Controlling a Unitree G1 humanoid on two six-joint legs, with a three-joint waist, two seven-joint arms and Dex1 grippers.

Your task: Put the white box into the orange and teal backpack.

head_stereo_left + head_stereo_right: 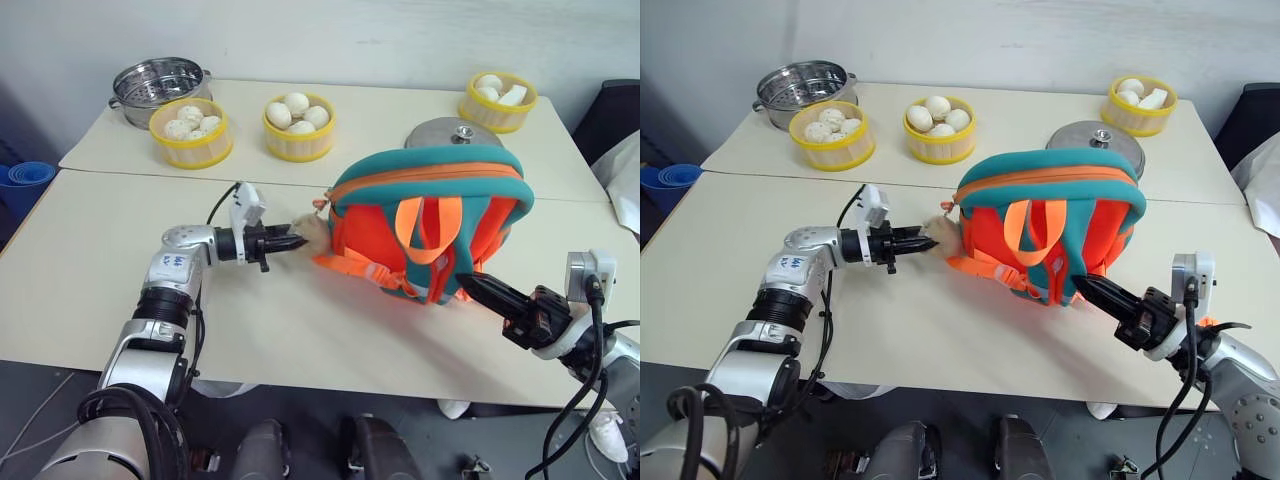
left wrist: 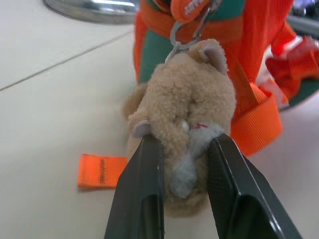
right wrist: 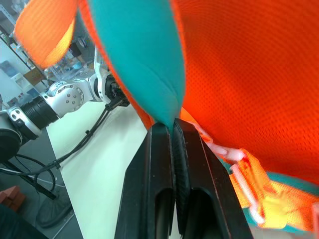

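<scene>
1. Backpack [image 1: 425, 220] stands upright mid-counter [image 1: 100, 270], strap side toward the robot; orange body, teal trim, orange straps hanging down the front.
2. White box: can't spot it anywhere on the counter, so can't tell where it is.
3. Left gripper [image 1: 292, 242] reaches in roughly level from the robot's left, at the backpack's left lower corner.
4. Left fingers [image 2: 139, 189] are partly open and sit on either side of the tan plush head [image 2: 192, 104], touching it on both sides. The plush hangs from a metal clip on the backpack and rests on the counter.
5. Right gripper [image 1: 475, 287] is at the backpack's lower right front edge, tips against the fabric.
6. Right fingers [image 3: 157, 164] are pressed together, no gap; tips butt up against the teal trim. Can't tell if any fabric is pinched between them.
7. Loose orange strap end [image 2: 102, 170] lies flat on the counter beside the plush.
8. Far side of the counter: three yellow steamer baskets with white buns [image 1: 190, 130] [image 1: 298, 125] [image 1: 497, 100], a steel pot [image 1: 160, 85] at the far left, a steel lid [image 1: 455, 132] right behind the backpack.
9. Blue stack of bowls [image 1: 25, 178] sits off the counter's left edge.
</scene>
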